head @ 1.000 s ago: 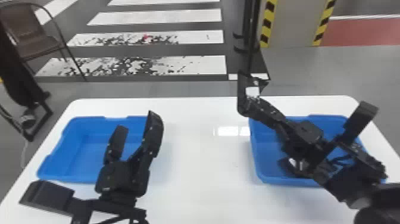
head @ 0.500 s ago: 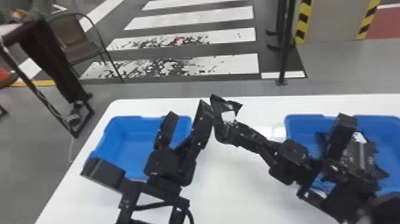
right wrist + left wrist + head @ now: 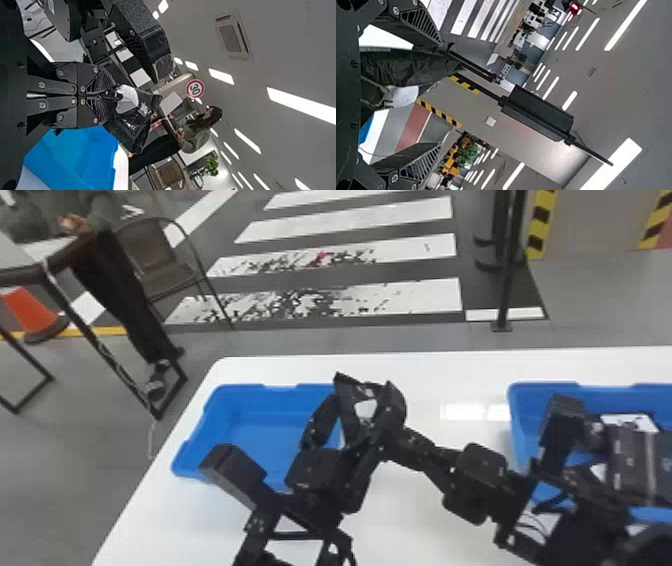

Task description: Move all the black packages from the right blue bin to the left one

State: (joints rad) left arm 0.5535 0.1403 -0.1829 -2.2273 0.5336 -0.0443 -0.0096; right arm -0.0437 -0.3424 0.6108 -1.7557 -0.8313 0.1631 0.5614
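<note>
Black package (image 3: 136, 132) sits pinched in the closed right claw (image 3: 392, 434), between the wide-spread fingers of the left claw (image 3: 362, 396), which partly hides the left bin (image 3: 260, 430); head view adds packages (image 3: 635, 460) in the right bin (image 3: 518, 430).

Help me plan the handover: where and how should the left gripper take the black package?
Probably grip the black package by its free end, from the robot's left: that end juts past the right gripper, between open fingers of the left gripper.
</note>
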